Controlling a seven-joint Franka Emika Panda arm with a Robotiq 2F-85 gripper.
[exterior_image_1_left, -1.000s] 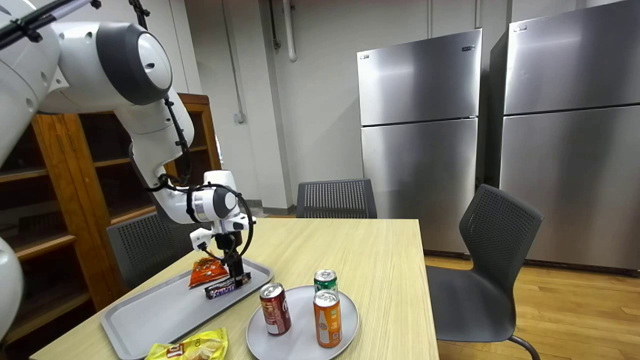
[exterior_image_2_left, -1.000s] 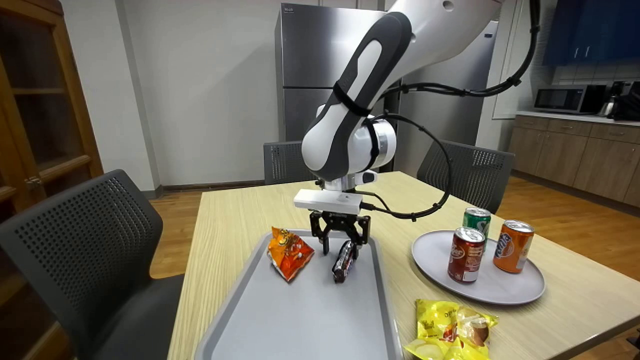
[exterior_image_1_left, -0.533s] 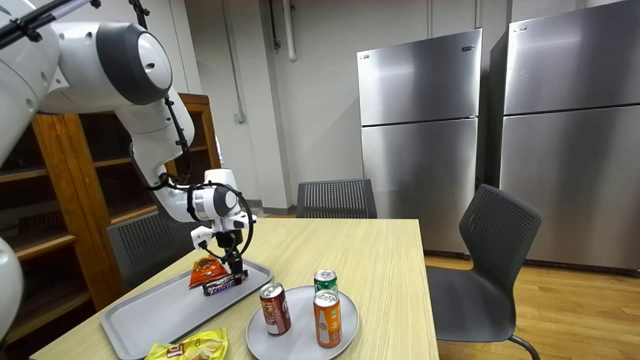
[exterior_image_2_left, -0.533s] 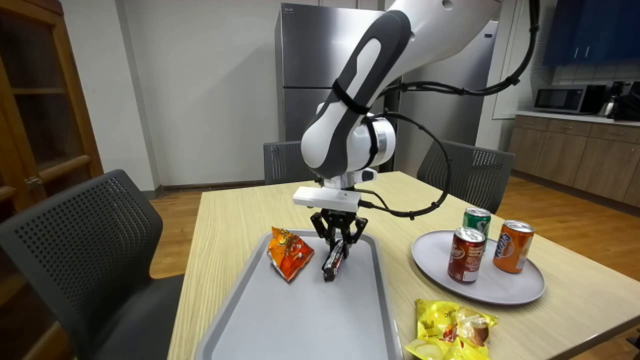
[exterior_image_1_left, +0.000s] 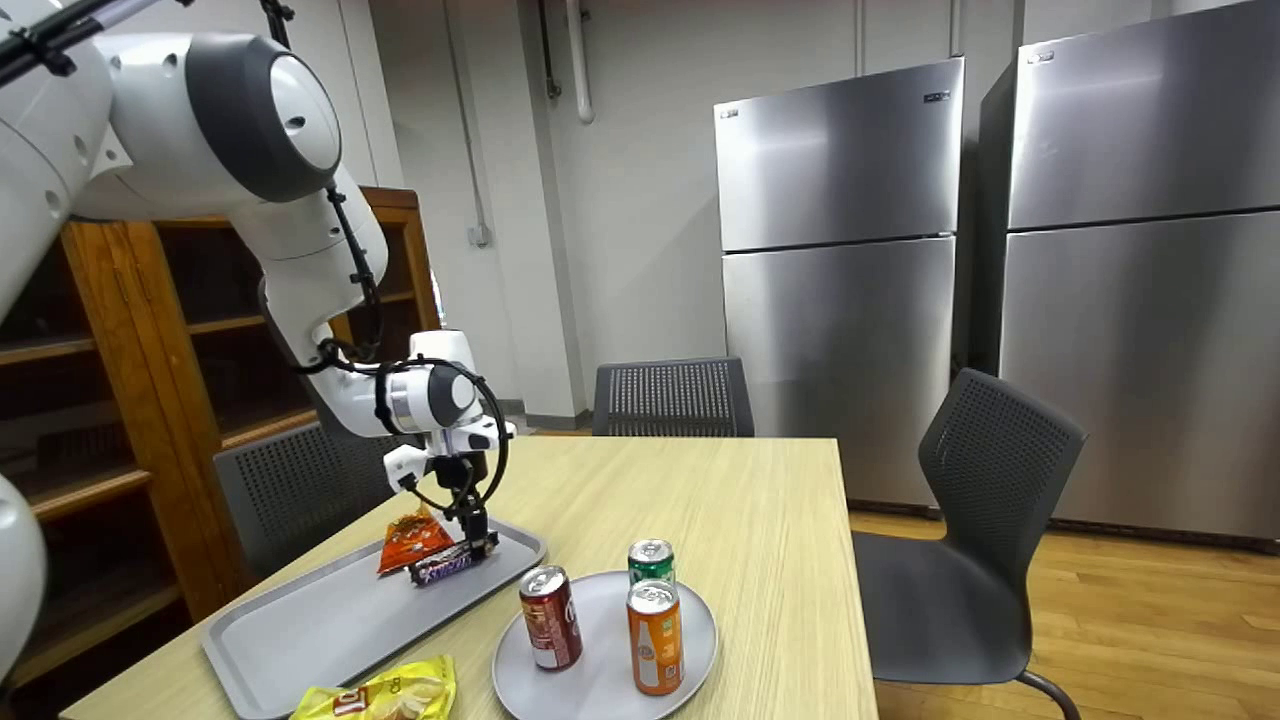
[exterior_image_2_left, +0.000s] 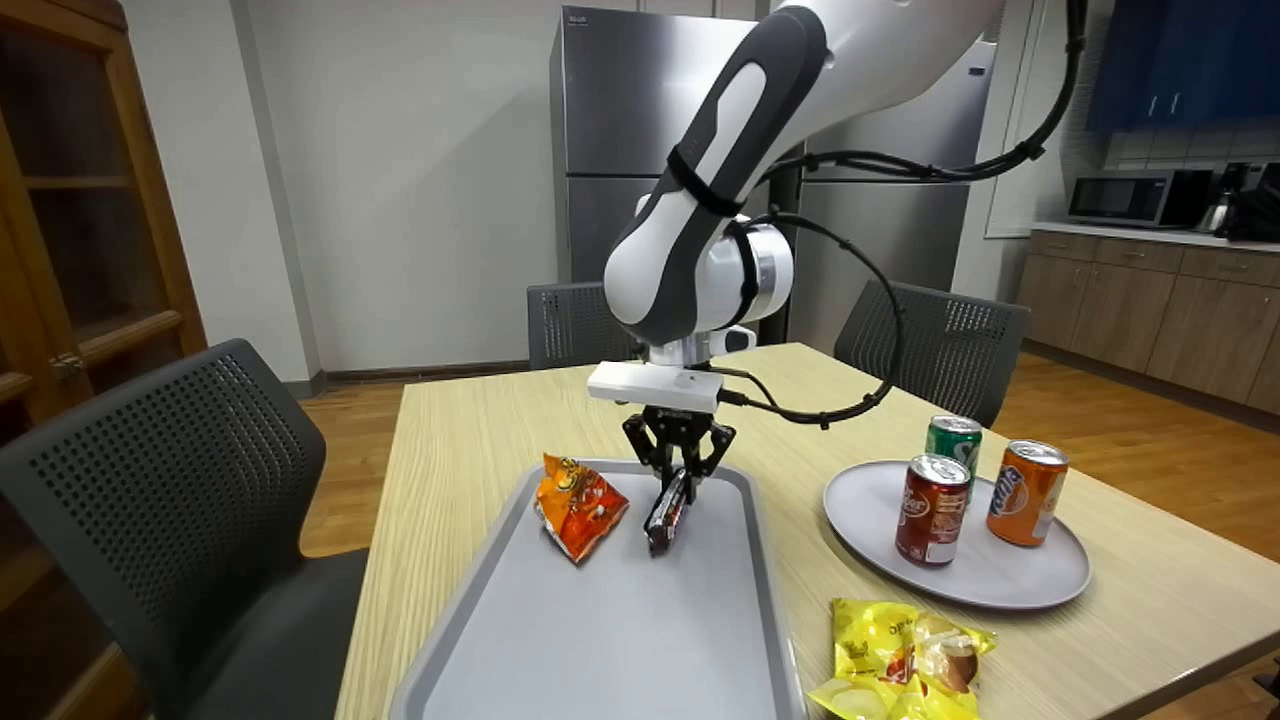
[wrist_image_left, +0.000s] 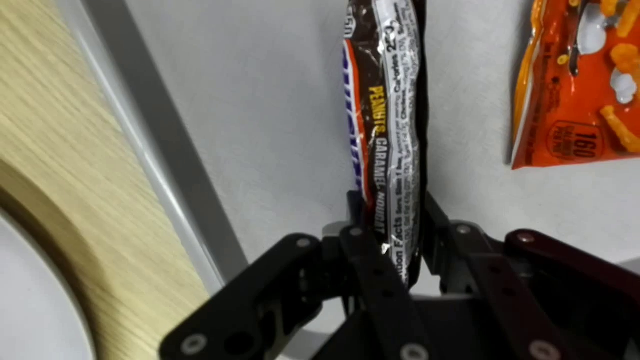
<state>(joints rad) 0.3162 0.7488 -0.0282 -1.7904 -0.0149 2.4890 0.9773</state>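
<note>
In the wrist view, the gripper (wrist_image_left: 392, 216) pinches a Snickers bar (wrist_image_left: 387, 125), which runs from lower centre up to the top edge, over a grey tray (wrist_image_left: 270, 100); an orange snack bag (wrist_image_left: 582, 95) lies at upper right.

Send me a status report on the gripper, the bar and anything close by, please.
Gripper closed on bar, near one end. Bar over tray, contact unclear. Orange bag alongside, not touching.
</note>
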